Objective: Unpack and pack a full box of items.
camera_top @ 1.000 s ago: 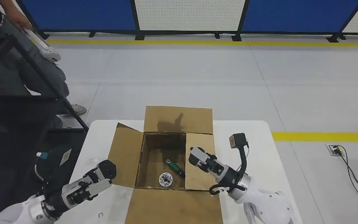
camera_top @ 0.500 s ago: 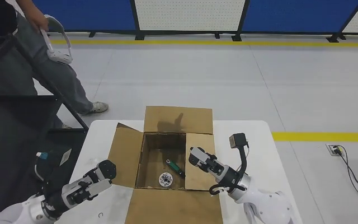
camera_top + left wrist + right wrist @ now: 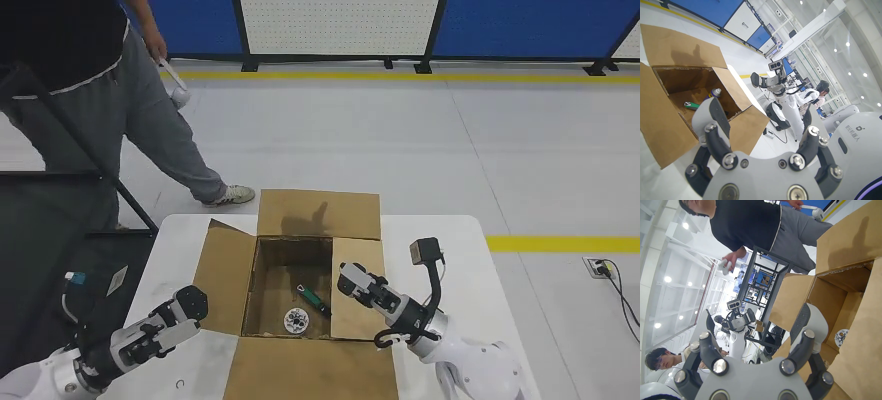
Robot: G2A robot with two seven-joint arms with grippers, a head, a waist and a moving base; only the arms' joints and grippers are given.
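Box: cardboard, set upright in the middle of the table, with all four flaps opened.
Green-handled tool: laid flat on the box floor, about mid-box, with its metal end seen in the left wrist view.
White disc: laid flat on the box floor, just near and left of the tool and close to the near wall.
Spray can: seen inside the box against the right wall, just beyond the tool, with its cap pointed up.
Right gripper: held above the right flap at the edge of the opening. Its jaws are spread wide and nothing is held between them.
Contents and right jaws: the tool and the disc are found left of these jaws and lower, down in the box, apart from them.
Left gripper: held over the table at the near left, outside the left flap. Its jaws are spread and nothing is held.
Contents and left jaws: everything in the box is separated from these jaws by the left flap and wall, well apart.
Writing: a blue and yellow label is borne by the spray can, but its print is too small to be made out. No print can be made out on the box faces.
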